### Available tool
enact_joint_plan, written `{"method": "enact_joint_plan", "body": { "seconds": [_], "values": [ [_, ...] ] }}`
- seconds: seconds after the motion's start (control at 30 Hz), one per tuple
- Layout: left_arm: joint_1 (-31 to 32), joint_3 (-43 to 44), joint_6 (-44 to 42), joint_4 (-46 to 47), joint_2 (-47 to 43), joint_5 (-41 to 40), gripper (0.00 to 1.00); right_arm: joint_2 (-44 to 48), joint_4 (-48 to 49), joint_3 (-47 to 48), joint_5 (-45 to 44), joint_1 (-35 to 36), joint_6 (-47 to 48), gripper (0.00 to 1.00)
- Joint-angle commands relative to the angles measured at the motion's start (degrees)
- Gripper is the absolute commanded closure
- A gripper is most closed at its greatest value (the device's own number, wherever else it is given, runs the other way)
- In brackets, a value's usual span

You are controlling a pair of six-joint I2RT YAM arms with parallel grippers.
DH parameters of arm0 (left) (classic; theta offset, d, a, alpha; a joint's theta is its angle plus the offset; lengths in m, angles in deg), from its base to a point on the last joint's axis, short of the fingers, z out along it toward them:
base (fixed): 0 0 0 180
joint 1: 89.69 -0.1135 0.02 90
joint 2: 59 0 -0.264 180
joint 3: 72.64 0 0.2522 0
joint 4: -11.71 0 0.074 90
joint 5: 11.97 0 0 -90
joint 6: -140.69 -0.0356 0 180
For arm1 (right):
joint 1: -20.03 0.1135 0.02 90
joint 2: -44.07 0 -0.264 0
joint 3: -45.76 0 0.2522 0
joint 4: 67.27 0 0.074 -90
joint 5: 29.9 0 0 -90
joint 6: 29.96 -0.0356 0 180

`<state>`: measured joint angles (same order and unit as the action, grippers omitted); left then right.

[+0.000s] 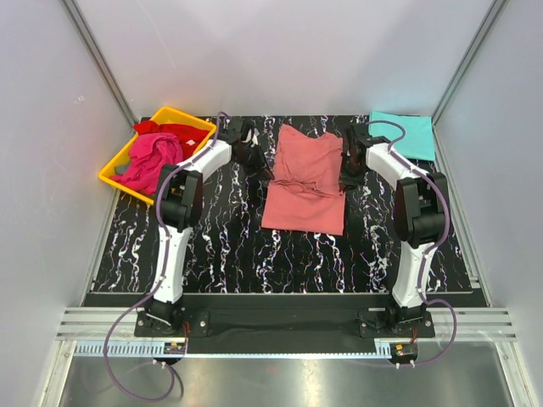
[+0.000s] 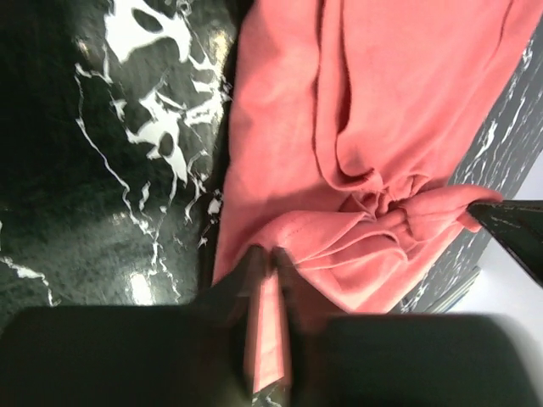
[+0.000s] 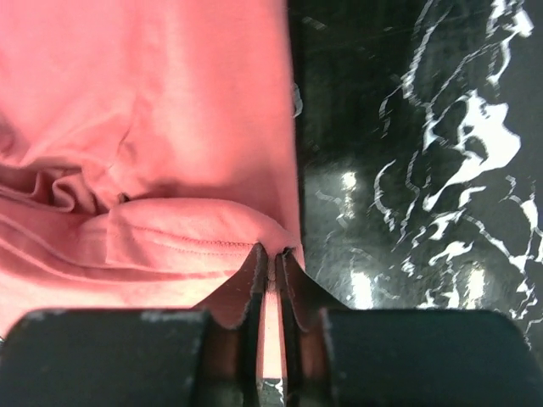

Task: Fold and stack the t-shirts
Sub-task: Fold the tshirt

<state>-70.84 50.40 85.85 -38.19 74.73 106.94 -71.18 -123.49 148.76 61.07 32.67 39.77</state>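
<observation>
The soft salmon-pink cloth t-shirt lay lengthwise up mid-frame; the left hand pinched its left edge; the right hand pinched its right edge.

Four t-shirts are counted, one salmon-pink, one turquoise, one magenta, one red, besides one yellow tray and two arms.

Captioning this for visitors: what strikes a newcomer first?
A salmon-pink cloth t-shirt lies half-folded mid-table, left gripper and right gripper each shut on an edge. A yellow plastic tray far left holds a crumpled magenta t-shirt and a red t-shirt; a turquoise t-shirt lies far right.
</observation>
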Motion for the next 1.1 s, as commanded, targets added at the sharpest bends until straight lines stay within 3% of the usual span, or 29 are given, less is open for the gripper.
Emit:
{"method": "enact_joint_plan", "body": {
  "seconds": [0.0,0.1,0.2,0.4,0.63,0.77,0.9,1.07],
  "values": [
    [-0.83,4.01,0.88,2.56,0.56,1.24,0.75,-1.21,0.8,3.84,2.1,-2.01,-0.03,0.84],
    [-1.1,3.58,0.18,6.41,0.13,6.32,0.65,-2.18,-0.61,5.86,3.07,-2.45,-0.9,0.67],
    [-1.19,1.13,-0.88,8.97,-1.98,8.45,0.59,-0.25,-0.7,4.99,4.65,-2.54,-3.09,0.59],
    [-0.84,-6.42,-4.74,8.63,-9.79,3.36,0.59,3.7,-2.36,4.11,4.31,-2.45,-6.0,0.57],
    [1.97,-17.07,-10.11,8.72,-20.52,-4.82,0.59,11.07,-0.18,-4.48,2.37,-1.84,-7.94,0.67],
    [4.61,-20.5,-8.97,10.04,-20.88,-4.82,0.72,13.64,4.55,-11.51,3.15,0.61,-8.47,0.98],
    [7.25,-19.55,-7.91,9.95,-17.81,-6.05,0.85,13.82,9.4,-15.66,3.77,4.49,-9.52,1.0],
    [7.95,-15.15,-7.64,7.24,-12.71,-10.08,0.87,9.86,10.55,-14.53,0.19,6.34,-9.96,1.0]
  ]
}}
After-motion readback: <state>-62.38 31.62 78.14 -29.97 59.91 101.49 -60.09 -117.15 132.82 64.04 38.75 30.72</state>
